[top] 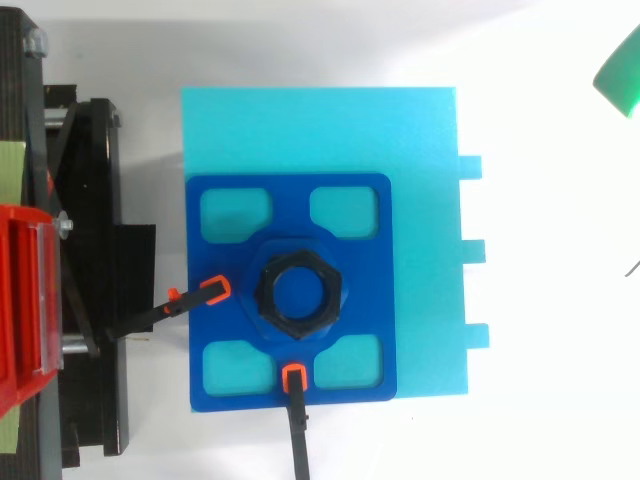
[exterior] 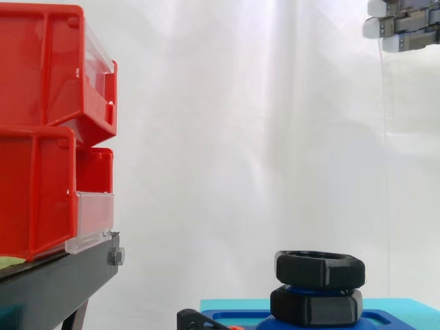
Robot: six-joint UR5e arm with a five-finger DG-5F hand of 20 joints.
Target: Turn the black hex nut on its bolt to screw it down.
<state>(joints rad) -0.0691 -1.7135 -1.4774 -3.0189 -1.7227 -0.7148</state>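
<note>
In the side view the hand [exterior: 405,31] hangs in the upper right corner, high above the work and well apart from it; so little of it shows that I cannot tell whether it is open or closed. The nut [exterior: 320,269] sits low and right of centre, on the bolt [exterior: 297,289], of which a sliver of blue shows between the nut and a second black hex piece [exterior: 316,306] just below. Both stand on a blue plate [exterior: 240,317] over a cyan base [exterior: 405,307]. At the left, red bins [exterior: 41,137] are stacked on a black stand [exterior: 55,282]. In the top view the nut [top: 300,260] rings the blue bolt end [top: 299,292] at the middle of the plate [top: 360,290], which lies on the near left part of the base [top: 420,140]. Two black clamps with orange tips touch the plate, one [top: 215,291] from the left, one [top: 294,377] from the near side. Part of the hand [top: 622,75] glows green at the far right corner, well clear of the nut.
</note>
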